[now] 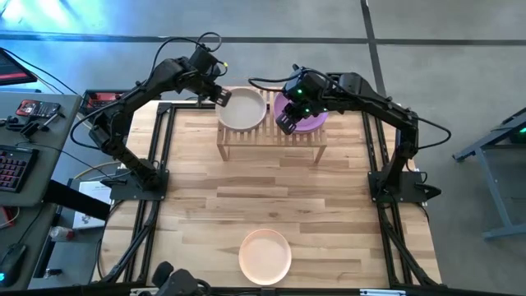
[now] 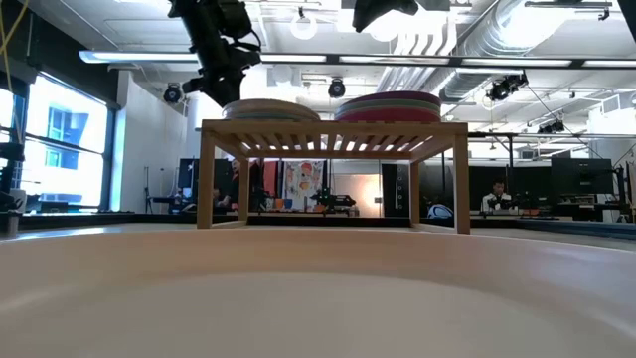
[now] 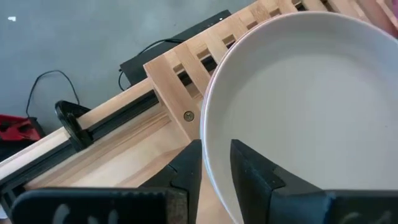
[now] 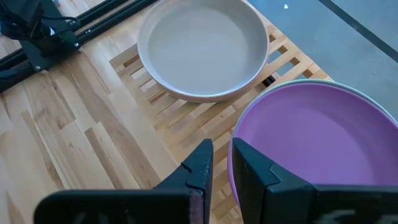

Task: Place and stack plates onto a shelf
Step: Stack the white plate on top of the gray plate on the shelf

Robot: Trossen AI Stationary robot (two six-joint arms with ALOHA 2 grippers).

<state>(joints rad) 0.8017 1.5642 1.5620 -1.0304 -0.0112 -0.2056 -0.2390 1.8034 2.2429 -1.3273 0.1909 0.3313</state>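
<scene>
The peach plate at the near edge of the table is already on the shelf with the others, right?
No. The high view shows the peach plate lying on the bare tabletop, well apart from the shelf at the far side. It is at the near edge, as you said.

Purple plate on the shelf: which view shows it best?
Right wrist view: the purple plate takes up its lower right part, with the right gripper above the plate, near its rim. High view shows it partly under that arm. Low view shows only its stack edge-on. Left wrist view shows only a sliver, at the top right corner.
</scene>
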